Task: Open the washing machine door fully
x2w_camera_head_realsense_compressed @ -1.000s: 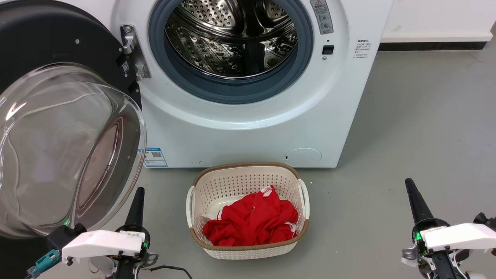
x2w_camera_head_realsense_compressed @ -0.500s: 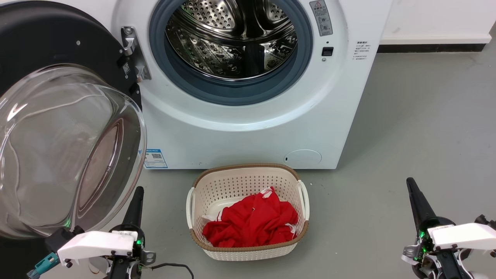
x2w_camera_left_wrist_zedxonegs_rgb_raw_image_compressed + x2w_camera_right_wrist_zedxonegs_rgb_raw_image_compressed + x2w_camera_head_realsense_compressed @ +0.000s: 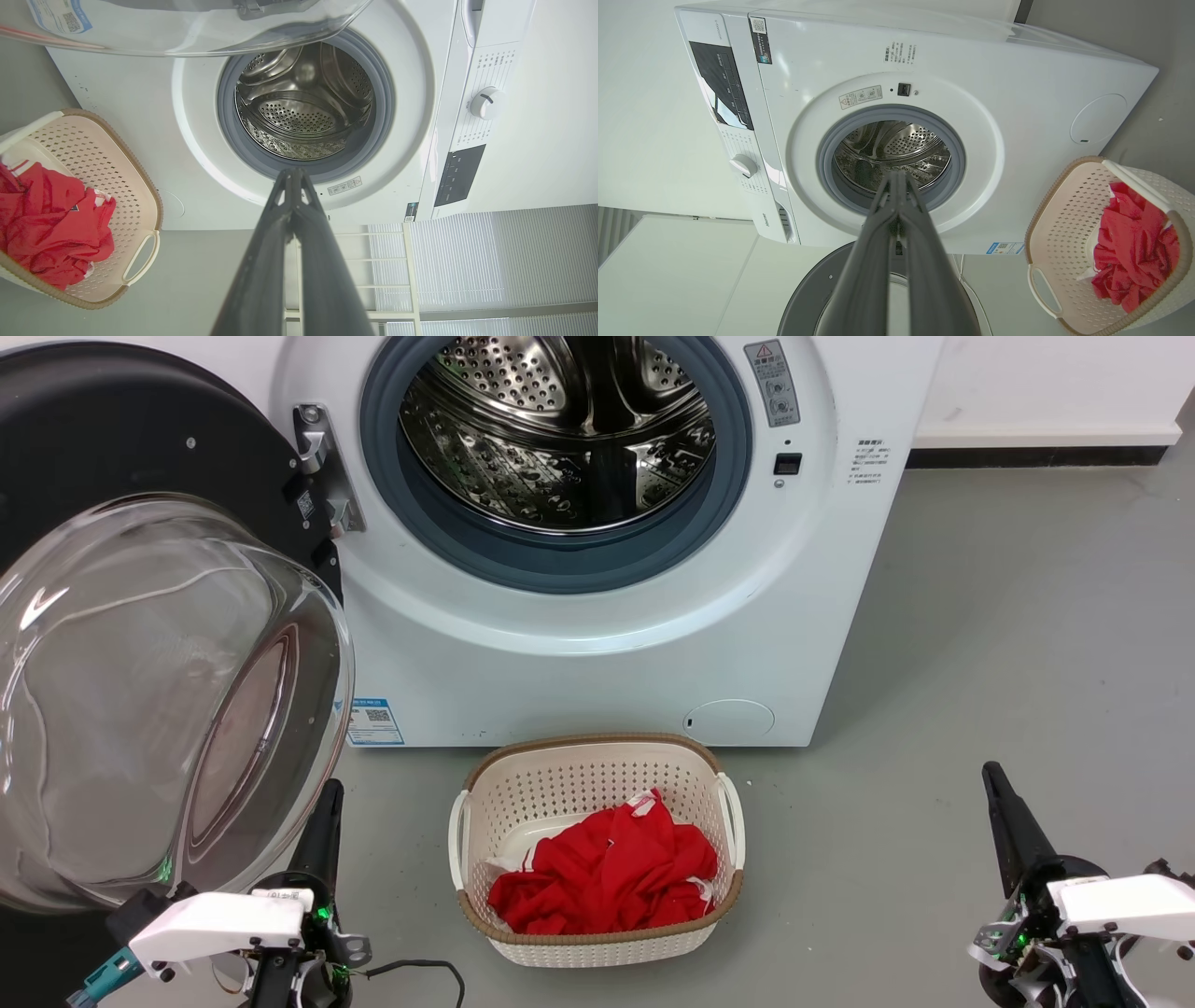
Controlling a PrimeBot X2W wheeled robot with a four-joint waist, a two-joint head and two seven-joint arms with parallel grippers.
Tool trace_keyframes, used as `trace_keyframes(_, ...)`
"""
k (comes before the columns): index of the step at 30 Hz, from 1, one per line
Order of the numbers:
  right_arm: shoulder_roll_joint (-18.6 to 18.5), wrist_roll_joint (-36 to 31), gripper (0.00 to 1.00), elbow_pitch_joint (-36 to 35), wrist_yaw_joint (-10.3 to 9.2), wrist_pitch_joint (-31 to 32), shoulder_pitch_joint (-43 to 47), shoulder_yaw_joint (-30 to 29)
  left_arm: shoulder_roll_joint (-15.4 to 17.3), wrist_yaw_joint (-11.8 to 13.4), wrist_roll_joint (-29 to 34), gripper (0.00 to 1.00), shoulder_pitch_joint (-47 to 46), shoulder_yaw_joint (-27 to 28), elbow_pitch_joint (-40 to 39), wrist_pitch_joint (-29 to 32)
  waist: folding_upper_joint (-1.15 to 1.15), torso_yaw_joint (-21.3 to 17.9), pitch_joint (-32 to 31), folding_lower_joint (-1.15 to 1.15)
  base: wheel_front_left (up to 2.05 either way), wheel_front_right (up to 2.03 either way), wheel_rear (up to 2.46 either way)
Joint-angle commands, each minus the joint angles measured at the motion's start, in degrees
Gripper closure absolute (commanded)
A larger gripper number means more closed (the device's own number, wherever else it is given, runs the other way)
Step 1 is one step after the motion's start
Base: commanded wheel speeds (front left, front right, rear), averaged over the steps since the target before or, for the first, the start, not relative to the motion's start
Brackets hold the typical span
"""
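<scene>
The white washing machine fills the upper middle of the head view, its steel drum uncovered. The washing machine door, a black disc with a bulging glass bowl, is swung out to the left on its metal hinge. My left gripper is shut, low at the left, just beside the glass bowl's lower rim and holding nothing. At the lower right my right gripper is shut and empty, far from the machine. Each wrist view shows its own shut fingers, the left and the right, pointing at the drum.
A beige perforated laundry basket with red cloth stands on the grey floor in front of the machine, between my grippers. A blue label and a round filter cap sit low on the machine's front. Open floor lies to the right.
The whole picture has slid down a little, so the camera moved. Both grippers keep about the same place in the view. The door keeps its place against the machine.
</scene>
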Motion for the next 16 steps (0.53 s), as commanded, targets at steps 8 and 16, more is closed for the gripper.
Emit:
trace_keyframes(8, -0.07, 4.06, 1.0, 0.42, -0.03, 0.96, -1.12, -0.45, -0.02, -0.65, -3.95, 1.0, -0.55, 0.56, 0.33, 1.13, 0.0, -0.01, -0.2, 0.0, 0.0, 0.0, 0.0)
trace_keyframes(16, 0.01, 7.31, 1.0, 0.72, -0.03, 1.54, -1.37, -0.75, -0.03, -1.03, -7.13, 1.0, -0.65, 0.96, 0.57, 1.85, 0.0, -0.03, -0.4, 0.0, 0.0, 0.0, 0.0)
